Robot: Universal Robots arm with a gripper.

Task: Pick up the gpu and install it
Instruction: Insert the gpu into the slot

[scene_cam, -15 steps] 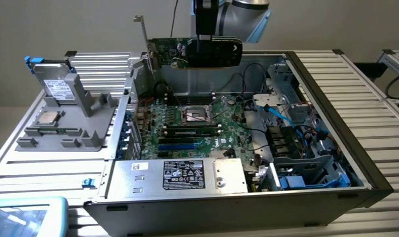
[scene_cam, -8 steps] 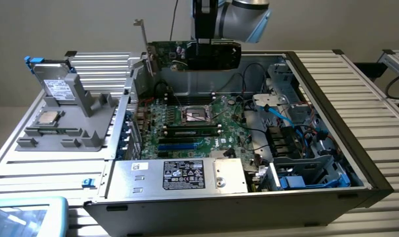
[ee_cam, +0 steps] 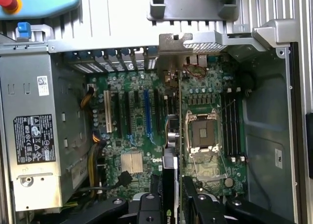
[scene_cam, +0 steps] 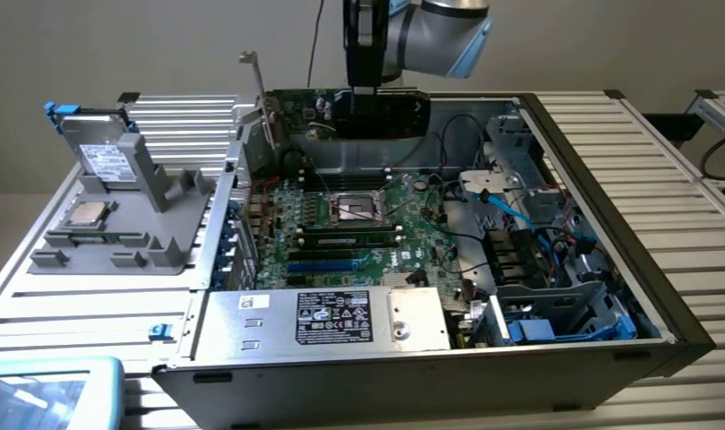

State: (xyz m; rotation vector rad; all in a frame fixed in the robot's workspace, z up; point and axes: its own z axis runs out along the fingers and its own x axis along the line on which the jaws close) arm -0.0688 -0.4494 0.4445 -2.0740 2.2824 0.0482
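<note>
The gpu (scene_cam: 398, 116), a green board with a dark face and a silver end bracket (scene_cam: 254, 76), hangs upright above the far side of the open computer case (scene_cam: 601, 224). My gripper (scene_cam: 365, 90) is shut on its top edge. In the wrist view the gpu (ee_cam: 171, 136) appears edge-on between my two fingers (ee_cam: 149, 209), over the motherboard (ee_cam: 127, 136) beside the empty processor socket (ee_cam: 201, 135). The blue expansion slot (ee_cam: 147, 111) lies a little to one side of the card's edge, and the card sits above the board, not in a slot.
A silver power supply (scene_cam: 326, 318) fills the case's near end. Memory sticks (scene_cam: 350, 237) lie mid-board, with cables and drive bays (scene_cam: 541, 269) at the exterior view's right. A grey fixture (scene_cam: 123, 224) holding a drive (scene_cam: 99, 157) stands left of the case. A pendant (scene_cam: 39, 394) is bottom left.
</note>
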